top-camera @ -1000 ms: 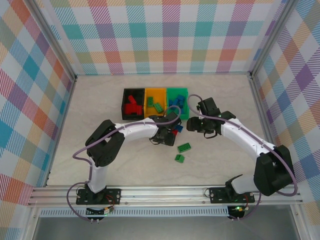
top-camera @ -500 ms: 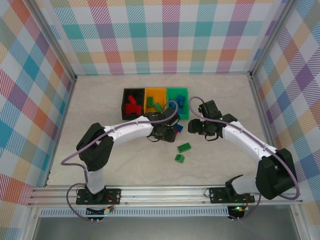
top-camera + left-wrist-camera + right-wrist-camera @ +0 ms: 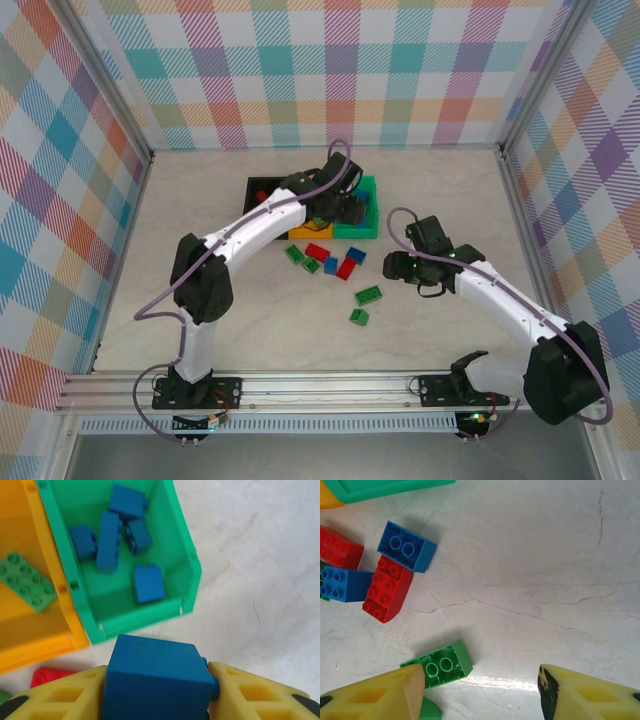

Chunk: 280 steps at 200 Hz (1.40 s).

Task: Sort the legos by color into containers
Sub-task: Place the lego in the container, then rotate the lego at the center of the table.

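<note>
Blue brick point(image 3: 155, 677), rigid and light by my judgement, sits pinched across its studs and underside in my left claw point(image 3: 159, 700) at bottom centre, just below the green bin point(image 3: 189, 570), while my right claw point(image 3: 480, 692) gapes open over a green brick point(image 3: 442, 666).

Pastel plaid panels point(image 3: 340, 70) walled the cell on three sides, held by slim metal posts point(image 3: 119, 100). The tabletop point(image 3: 200, 210) was pale, faintly veined like marble, glossy under even light. An aluminium rail point(image 3: 330, 388) ran along its near edge.
</note>
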Motion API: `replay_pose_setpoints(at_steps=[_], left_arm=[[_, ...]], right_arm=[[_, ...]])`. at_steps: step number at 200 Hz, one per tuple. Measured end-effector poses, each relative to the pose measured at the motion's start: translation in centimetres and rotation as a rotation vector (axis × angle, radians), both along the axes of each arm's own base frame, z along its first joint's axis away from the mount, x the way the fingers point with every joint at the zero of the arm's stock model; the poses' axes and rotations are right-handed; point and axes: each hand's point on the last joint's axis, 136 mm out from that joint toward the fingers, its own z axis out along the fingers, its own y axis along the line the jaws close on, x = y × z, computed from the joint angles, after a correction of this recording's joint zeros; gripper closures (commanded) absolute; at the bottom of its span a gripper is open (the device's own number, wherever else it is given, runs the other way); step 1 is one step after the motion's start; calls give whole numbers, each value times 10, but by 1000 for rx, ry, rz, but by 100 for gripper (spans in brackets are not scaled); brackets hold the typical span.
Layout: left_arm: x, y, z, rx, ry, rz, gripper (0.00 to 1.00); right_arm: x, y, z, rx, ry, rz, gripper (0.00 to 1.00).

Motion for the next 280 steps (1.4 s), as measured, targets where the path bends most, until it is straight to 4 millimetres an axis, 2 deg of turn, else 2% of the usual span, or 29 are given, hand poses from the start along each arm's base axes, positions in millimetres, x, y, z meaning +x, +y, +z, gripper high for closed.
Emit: replay_pose_setpoints(at_steps=[21, 37, 50, 69, 98, 139, 183, 202, 230, 280], left_arm=[[26, -4, -7, 5, -5, 11, 49], [41, -7, -14, 5, 0, 17, 37], [51, -10, -19, 6, 3, 17, 33], [60, -13, -21, 2, 0, 15, 28], [56, -12, -24, 3, 16, 10, 27], [16, 16, -41, 27, 77, 7, 27], [-28, 48, -25, -37, 52, 35, 27], [-41, 59, -20, -59, 38, 46, 27], [-60, 76, -26, -59, 38, 66, 27], [-89, 105, -43, -33, 64, 112, 27]], right_arm=[[-8, -1, -6, 14, 21, -9, 38], [-16, -2, -14, 27, 46, -16, 38], [-23, -2, -19, 38, 63, -19, 38], [-30, -2, -23, 58, 82, -25, 38], [-36, 1, -28, 81, 104, -22, 38], [-41, 12, -33, 121, 128, 7, 38], [-48, 35, -49, 107, 191, 85, 37], [-46, 47, -51, 92, 209, 116, 37], [-42, 65, -54, 79, 227, 134, 32], [-41, 73, -74, 84, 287, 75, 29]])
